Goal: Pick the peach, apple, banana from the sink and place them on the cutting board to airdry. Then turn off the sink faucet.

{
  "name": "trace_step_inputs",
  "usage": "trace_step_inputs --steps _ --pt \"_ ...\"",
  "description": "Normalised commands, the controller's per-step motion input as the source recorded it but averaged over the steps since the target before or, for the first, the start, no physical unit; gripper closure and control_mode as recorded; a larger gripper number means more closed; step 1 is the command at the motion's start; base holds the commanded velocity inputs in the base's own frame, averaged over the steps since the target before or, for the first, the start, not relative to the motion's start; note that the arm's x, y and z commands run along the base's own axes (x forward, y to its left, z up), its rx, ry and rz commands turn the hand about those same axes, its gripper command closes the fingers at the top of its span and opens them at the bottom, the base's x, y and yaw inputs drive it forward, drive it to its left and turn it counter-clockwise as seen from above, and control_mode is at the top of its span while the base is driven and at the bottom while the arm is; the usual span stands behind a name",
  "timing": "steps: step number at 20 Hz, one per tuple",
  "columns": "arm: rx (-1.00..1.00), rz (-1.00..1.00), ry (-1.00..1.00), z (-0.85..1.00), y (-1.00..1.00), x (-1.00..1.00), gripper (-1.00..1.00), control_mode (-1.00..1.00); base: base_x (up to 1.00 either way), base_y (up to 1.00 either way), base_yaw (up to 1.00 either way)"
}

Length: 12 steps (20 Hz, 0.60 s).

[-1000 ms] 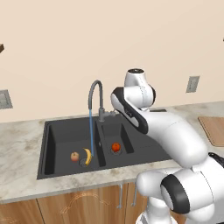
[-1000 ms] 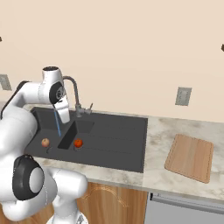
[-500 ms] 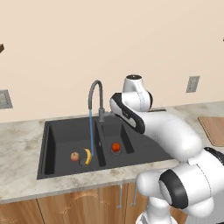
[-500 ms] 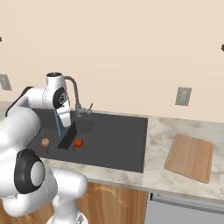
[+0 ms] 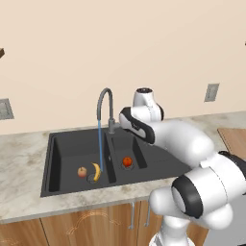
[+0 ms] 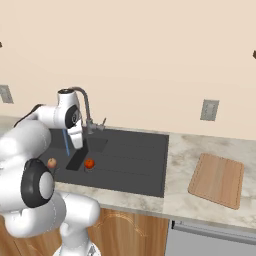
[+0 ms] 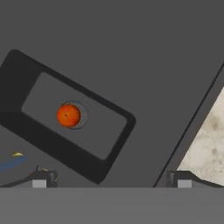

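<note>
The gripper (image 7: pixel 111 181) stands wide open and holds nothing, above the black sink (image 5: pixel 62 180), with its 2 dark finger tips (image 7: pixel 39 180) apart at the bottom of the hand view. In the small basin of the sink, the red-orange apple (image 7: pixel 68 115) sits on the drain, while in the large basin the banana (image 5: pixel 96 171) lies just beside the peach (image 5: pixel 82 171), near the thin blue water stream (image 5: pixel 100 146). Behind the basins stands the sink faucet (image 5: pixel 105 108), and the cutting board (image 6: pixel 217 180) lies on the counter well apart from the sink, on the drainboard side.
</note>
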Motion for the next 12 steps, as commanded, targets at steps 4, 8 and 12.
trace_step_inputs --steps 4,8,12 --pt "0.01 -0.02 0.03 -0.2 -0.01 0.12 -1.0 -1.0 0.0 0.0 0.0" --pt "0.01 -0.02 0.06 -0.29 0.0 0.1 -1.0 -1.0 0.0 0.0 0.0" --pt "0.01 -0.03 0.03 -0.26 0.0 0.06 -1.0 -1.0 0.0 0.0 0.0"
